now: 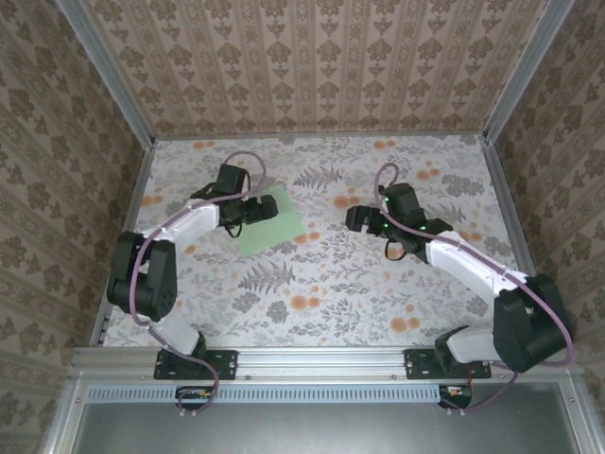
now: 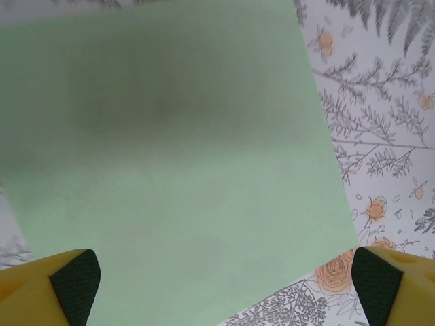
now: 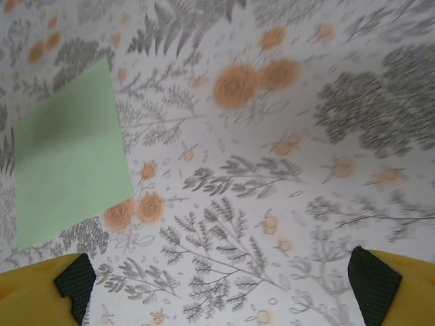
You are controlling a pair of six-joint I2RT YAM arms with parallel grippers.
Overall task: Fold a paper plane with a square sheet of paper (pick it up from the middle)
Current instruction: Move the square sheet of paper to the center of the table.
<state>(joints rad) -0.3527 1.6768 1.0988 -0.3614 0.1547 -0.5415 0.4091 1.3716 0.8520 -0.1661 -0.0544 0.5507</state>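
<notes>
Evidently unstarted: the square sheet of paper [image 1: 271, 220] lay flat and uncreased on the tabletop [image 1: 378, 284] under the left jaws, wide open and empty; the right jaws, equally open, held nothing. All folds were left to do.

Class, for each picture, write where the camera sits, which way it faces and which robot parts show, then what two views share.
Top external: above and behind the arm bases, facing down at the floral-patterned tabletop; both arms, left gripper, right gripper.
Left wrist: on the left arm, facing down at the pale mint-green square sheet of paper; its yellow fingers.
Right wrist: on the right arm, facing the tabletop; its yellow fingers.
Shared: both wrist views show the sheet.
</notes>
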